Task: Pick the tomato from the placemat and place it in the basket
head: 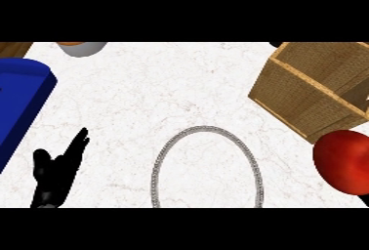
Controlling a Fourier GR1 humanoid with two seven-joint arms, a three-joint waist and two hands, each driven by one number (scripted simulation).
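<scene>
A large red tomato (344, 161) shows at the right edge, just below the basket and to the right of the placemat; what holds it is hidden. The woven tan basket (317, 88) stands tilted in the view at the upper right, its opening facing up. The placemat (160, 161) is a white oval with a grey beaded border, low in the middle of the counter, and nothing lies on it. My left hand (56, 171) rests at the lower left with its fingers straight and pointing up, open and holding nothing. My right hand shows only as a small black bit at the right edge, just under the tomato.
A big blue object (22, 102) fills the left edge beside my left hand. A grey bowl (83, 48) with something orange in it sits at the top left. White marble counter (166, 88) lies between the blue object and the basket.
</scene>
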